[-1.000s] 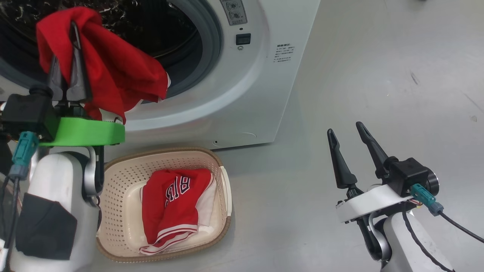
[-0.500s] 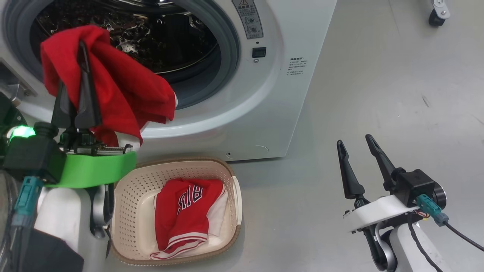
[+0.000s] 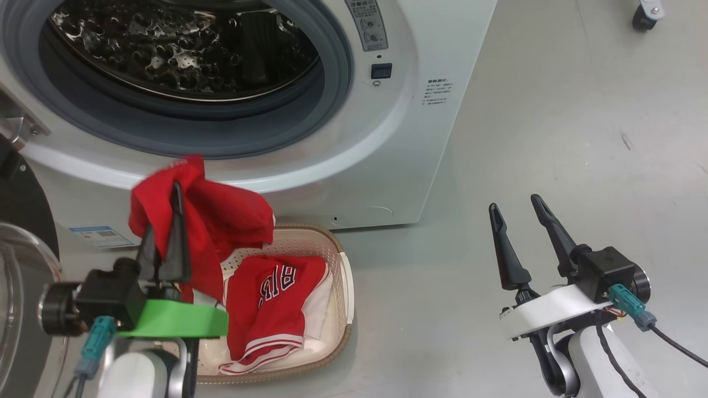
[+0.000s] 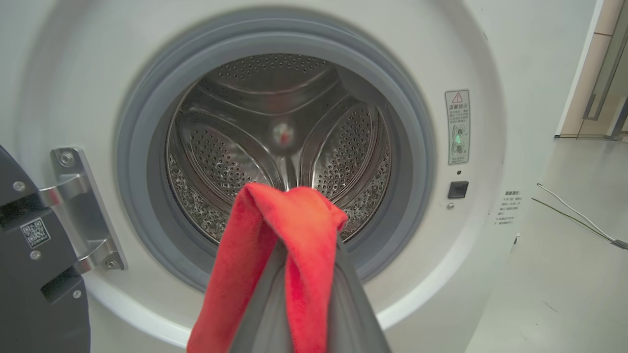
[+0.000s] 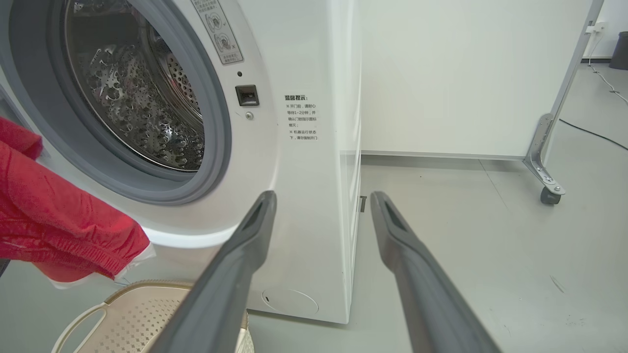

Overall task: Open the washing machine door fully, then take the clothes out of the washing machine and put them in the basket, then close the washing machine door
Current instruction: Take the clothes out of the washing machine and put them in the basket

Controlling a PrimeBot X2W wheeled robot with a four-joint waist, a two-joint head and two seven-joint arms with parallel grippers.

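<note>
My left gripper (image 3: 176, 193) is shut on a red piece of the clothes (image 3: 215, 221), which drapes over its fingers just above the left end of the basket (image 3: 343, 287). Another red jersey (image 3: 271, 304) with white trim lies in that cream basket on the floor. The washing machine (image 3: 409, 138) stands behind, drum mouth (image 3: 182, 50) open and bare inside. The washing machine door (image 3: 22, 287) is swung open at the far left. In the left wrist view the red cloth (image 4: 289, 245) hangs over my shut fingers before the drum. My right gripper (image 3: 517, 213) stands open over bare floor at the right.
Grey floor (image 3: 553, 110) spreads right of the machine. A caster wheel (image 3: 644, 14) of a white partition sits at the far right; the partition's foot (image 5: 549, 191) stands behind the machine. The door hinge bracket (image 4: 83, 211) is left of the drum mouth. A cable (image 4: 574, 215) lies on the floor.
My left gripper has drawn the red cloth out of the drum mouth and down toward me, to above the basket. The camera tilted a little. The right gripper stayed as it was.
</note>
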